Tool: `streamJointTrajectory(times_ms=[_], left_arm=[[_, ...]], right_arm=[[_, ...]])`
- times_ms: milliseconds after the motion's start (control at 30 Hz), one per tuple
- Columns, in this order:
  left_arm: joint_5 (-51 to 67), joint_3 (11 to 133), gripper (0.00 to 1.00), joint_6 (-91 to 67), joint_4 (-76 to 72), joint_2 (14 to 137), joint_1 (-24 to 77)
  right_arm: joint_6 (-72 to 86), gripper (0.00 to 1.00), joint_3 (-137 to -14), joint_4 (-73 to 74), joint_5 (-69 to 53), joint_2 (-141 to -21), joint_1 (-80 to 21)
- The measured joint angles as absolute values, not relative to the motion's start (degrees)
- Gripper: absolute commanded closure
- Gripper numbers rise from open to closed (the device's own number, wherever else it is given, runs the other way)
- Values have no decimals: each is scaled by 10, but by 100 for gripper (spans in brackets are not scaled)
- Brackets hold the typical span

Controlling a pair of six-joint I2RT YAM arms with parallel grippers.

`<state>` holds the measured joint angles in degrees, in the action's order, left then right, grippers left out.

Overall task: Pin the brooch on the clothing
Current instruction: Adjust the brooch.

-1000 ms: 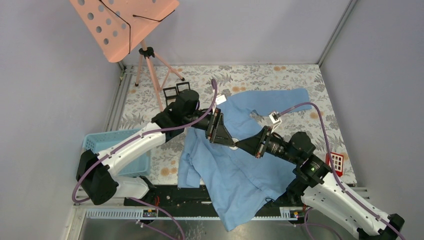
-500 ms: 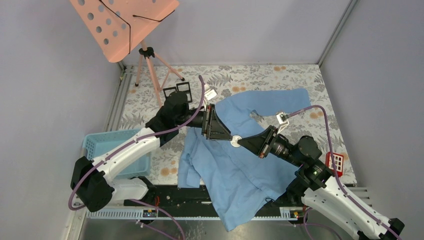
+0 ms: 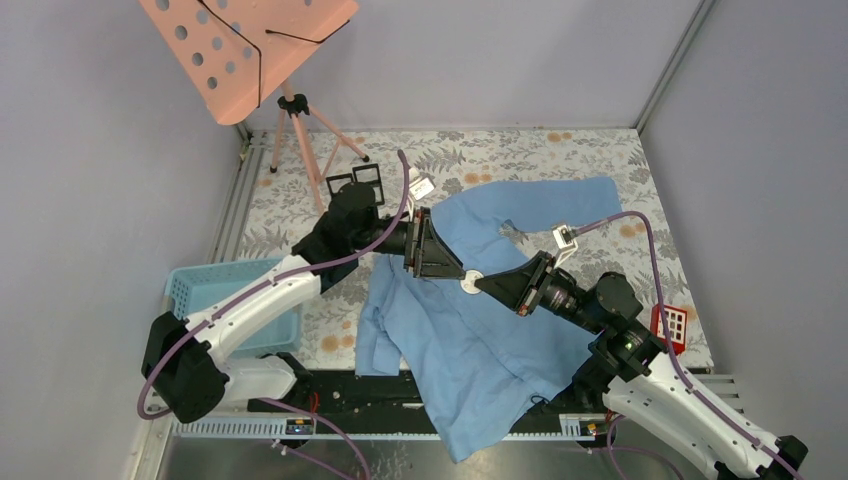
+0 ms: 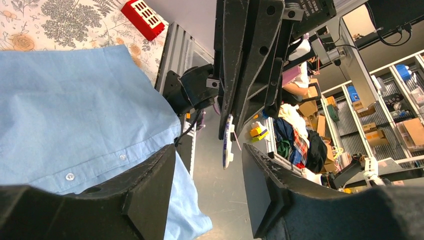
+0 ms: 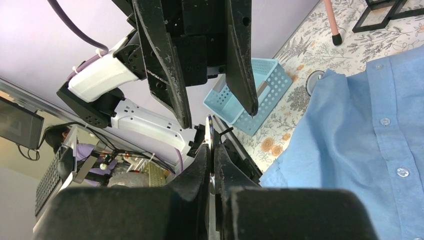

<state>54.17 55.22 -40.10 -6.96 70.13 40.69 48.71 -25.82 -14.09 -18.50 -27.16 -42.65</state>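
The brooch (image 3: 471, 282) hangs in the air over the light blue shirt (image 3: 480, 345), pinched at its edge by the right gripper (image 5: 211, 150), whose jaws are closed tight on it. The left gripper (image 4: 207, 152) faces it with jaws partly spread, one finger on either side of the brooch, neither touching it. The shirt lies spread on the flowered table (image 3: 600, 160), its hem drooping over the near edge. We can read no writing: the label (image 4: 314, 6) on the right gripper's body is too small. From above the brooch is a white disc. Both wrist views show it edge-on, and the right wrist adds the shirt's buttons (image 5: 385, 121) and a blue basket (image 5: 275, 80).
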Motion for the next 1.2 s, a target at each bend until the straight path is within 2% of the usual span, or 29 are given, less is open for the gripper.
streamJointTrajectory(times_ms=[533, 600, 733, 833, 967, 1033, 1067, 1133, 1200], left_arm=[[539, 552, 55, -390, -48, 711, 414], [539, 552, 62, -390, -44, 713, 416], [540, 553, 87, -390, -40, 714, 419], [540, 554, 100, -388, -40, 714, 421], [540, 554, 100, -387, -39, 714, 421], [540, 554, 100, -387, -39, 714, 421], [540, 554, 100, -387, -38, 714, 421], [540, 554, 100, -387, -38, 714, 421], [537, 554, 100, -387, -37, 713, 422]], right_arm=[[492, 100, -256, -146, -185, -272, -427], [493, 100, -255, -146, -185, -272, -427], [493, 100, -253, -145, -184, -276, -427], [493, 100, -250, -142, -177, -280, -427], [491, 100, -250, -138, -172, -282, -427], [490, 95, -250, -135, -170, -281, -427], [489, 89, -250, -134, -170, -281, -427], [487, 85, -250, -131, -169, -280, -427], [485, 76, -250, -127, -165, -278, -427]])
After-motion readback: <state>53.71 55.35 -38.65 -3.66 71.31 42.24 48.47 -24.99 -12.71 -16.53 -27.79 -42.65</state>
